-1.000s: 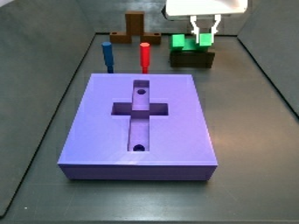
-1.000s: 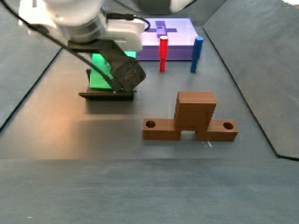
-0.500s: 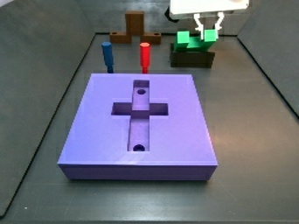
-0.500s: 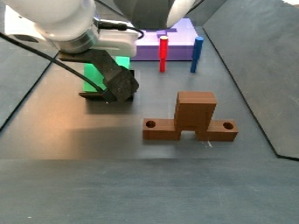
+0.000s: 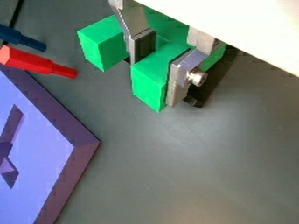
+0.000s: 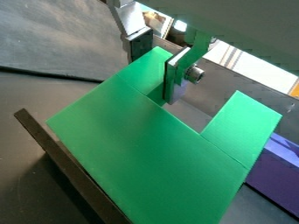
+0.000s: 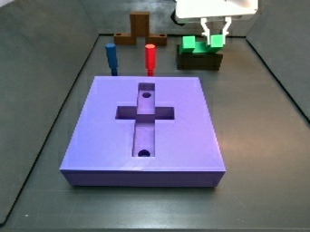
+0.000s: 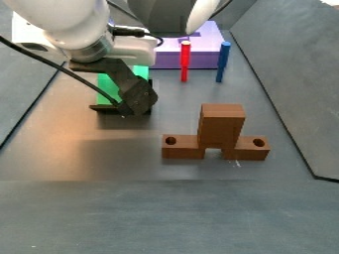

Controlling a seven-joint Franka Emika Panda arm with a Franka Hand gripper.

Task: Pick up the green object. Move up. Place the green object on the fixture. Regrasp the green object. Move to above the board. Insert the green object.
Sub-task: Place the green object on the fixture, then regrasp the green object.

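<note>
The green object [image 7: 194, 43] rests on the dark fixture [image 7: 200, 62] at the back right, past the lavender board [image 7: 145, 120]. My gripper [image 7: 215, 37] is down on it. In both wrist views the silver fingers [image 5: 181, 79] clamp one prong of the green object [image 5: 149, 86], pads against both its sides; the second prong [image 5: 103, 44] stands free. The green object [image 6: 140, 131] fills a wrist view, with the fixture wall [image 6: 59, 166] along its edge. In a side view the arm covers most of the green object [image 8: 111, 77] and the gripper [image 8: 133, 92] above the fixture [image 8: 117, 108].
A red peg [image 7: 150, 59] and a blue peg [image 7: 109, 57] stand upright behind the board. A brown T-shaped piece [image 8: 215, 134] sits on the floor near the fixture. Dark side walls [image 7: 276, 82] bound the workspace.
Over the last second the gripper shifted slightly sideways with the green object on the fixture and stayed closed around one prong. In the last half second the gripper and green object moved slightly down.
</note>
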